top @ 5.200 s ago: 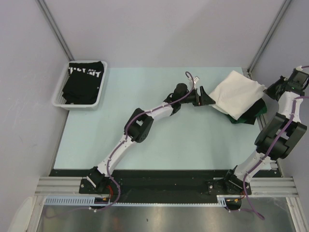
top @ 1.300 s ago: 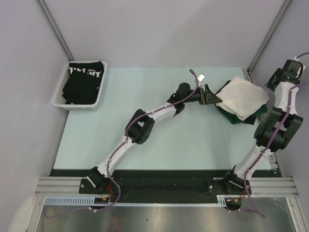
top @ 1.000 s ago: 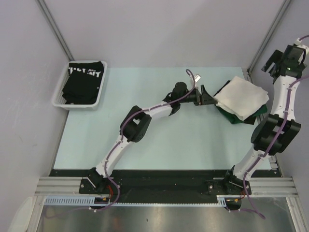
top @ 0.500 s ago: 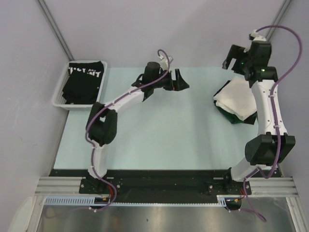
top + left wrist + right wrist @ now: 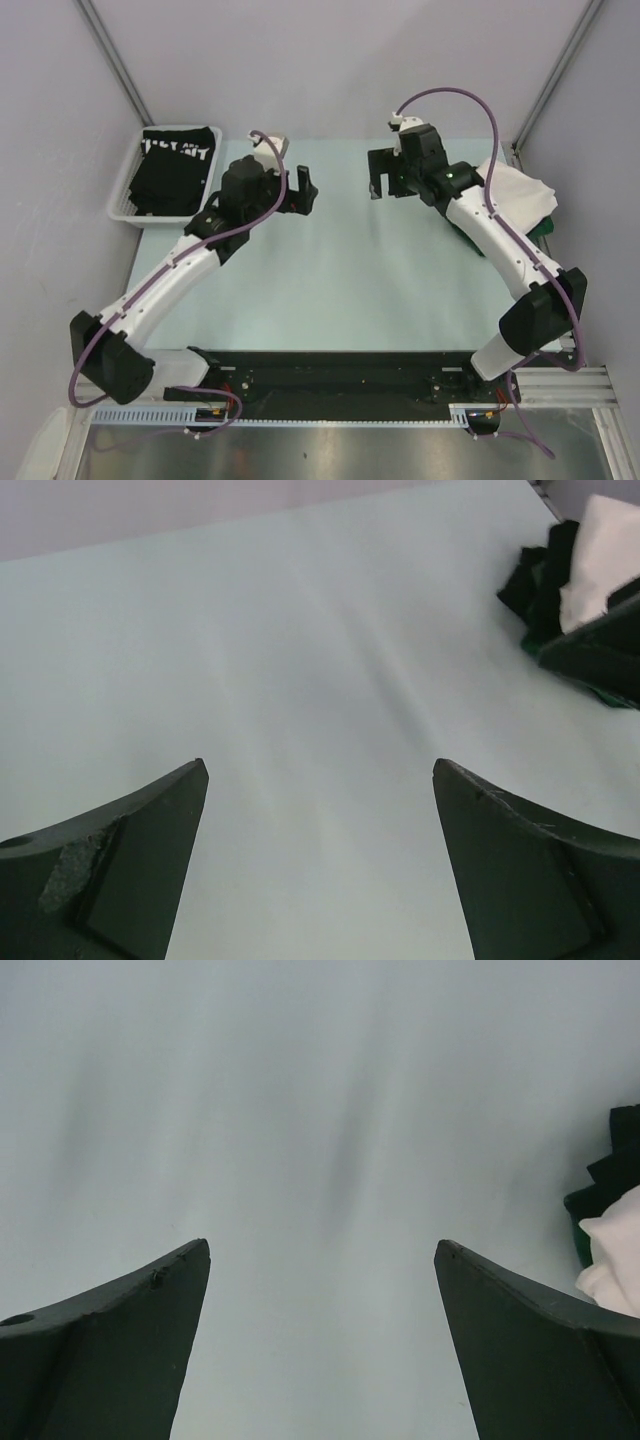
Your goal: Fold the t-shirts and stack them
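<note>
Hovering near the table's (image 5: pixel 330 290) far edge, the left gripper (image 5: pixel 306 192) and right gripper (image 5: pixel 385 184) gape empty; folded t-shirts (image 5: pixel 522 190) sit stacked at its far-right corner, a black tee (image 5: pixel 172 172) in the far-left basket (image 5: pixel 124 206).

White tee (image 5: pixel 522 184), dark green tee (image 5: pixel 545 228), black white-lettered tee (image 5: pixel 176 165), mint table (image 5: pixel 330 280).

white tee (image 5: pixel 523 186) folded flat atop dark green/black tees (image 5: pixel 545 228), stack right of right gripper (image 5: pixel 384 190). black lettered tee (image 5: pixel 175 165) bunched, left of left gripper (image 5: pixel 305 192).
</note>
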Controlling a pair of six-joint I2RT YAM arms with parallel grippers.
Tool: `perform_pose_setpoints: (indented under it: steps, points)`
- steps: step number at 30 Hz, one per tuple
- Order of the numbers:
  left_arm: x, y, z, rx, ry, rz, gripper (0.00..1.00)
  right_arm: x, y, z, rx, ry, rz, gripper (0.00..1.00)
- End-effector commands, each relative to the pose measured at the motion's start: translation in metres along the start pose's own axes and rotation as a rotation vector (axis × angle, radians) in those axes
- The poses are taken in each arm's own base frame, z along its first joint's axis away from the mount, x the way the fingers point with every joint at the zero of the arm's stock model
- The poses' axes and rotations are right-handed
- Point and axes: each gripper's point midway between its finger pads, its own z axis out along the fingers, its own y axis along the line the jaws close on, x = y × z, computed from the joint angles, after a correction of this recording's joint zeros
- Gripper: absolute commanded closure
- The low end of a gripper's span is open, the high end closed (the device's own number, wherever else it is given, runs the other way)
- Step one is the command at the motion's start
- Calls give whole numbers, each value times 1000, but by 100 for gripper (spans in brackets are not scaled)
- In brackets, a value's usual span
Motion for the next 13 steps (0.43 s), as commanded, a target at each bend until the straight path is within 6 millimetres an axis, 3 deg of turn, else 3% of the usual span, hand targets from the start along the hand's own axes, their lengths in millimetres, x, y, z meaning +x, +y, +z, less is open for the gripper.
perform_pose_setpoints:
  steps: [1, 2, 9, 13]
  points:
    - [11, 45, -17, -235, -26, -20, 1, -20, 8, -1, 46, -78, -29, 0]
    - [18, 57, -21, -298, -24, -26, 0, -20, 11, 0, 32, -77, -32, 0]
    - [34, 84, -49, -436, -38, -32, 1, -24, 22, 3, -3, -83, -89, 0]
    - [38, 93, -61, -464, -78, -11, 1, -28, 17, 1, 28, -94, -73, 0]
